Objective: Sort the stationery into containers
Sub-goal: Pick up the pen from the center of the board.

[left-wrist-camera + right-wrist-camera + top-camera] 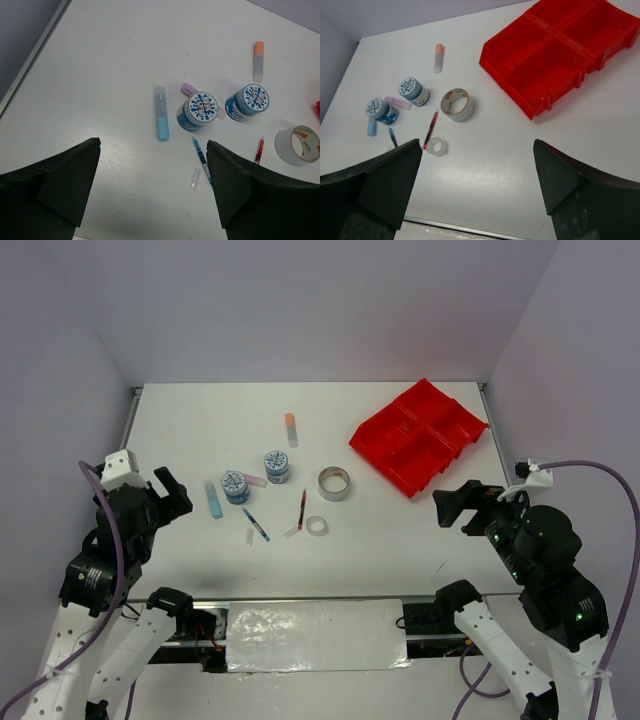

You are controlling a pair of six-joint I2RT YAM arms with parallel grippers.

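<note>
The red divided tray (380,468) sits empty at the far right, also in the right wrist view (540,107). Mid-table lie two patterned-lid tubs (235,486) (277,465), a silvery tape roll (334,483), a clear tape ring (317,526), a red pen (301,509), a blue pen (256,525), a light-blue tube (213,499), a lilac tube (256,481) and an orange-capped tube (290,427). My left gripper (170,495) hovers open and empty left of the tubs (200,110). My right gripper (455,505) is open and empty, near the tray's front.
A small clear cap (250,536) lies beside the blue pen, also in the left wrist view (195,178). White walls enclose the table on three sides. A metal rail (300,600) runs along the near edge.
</note>
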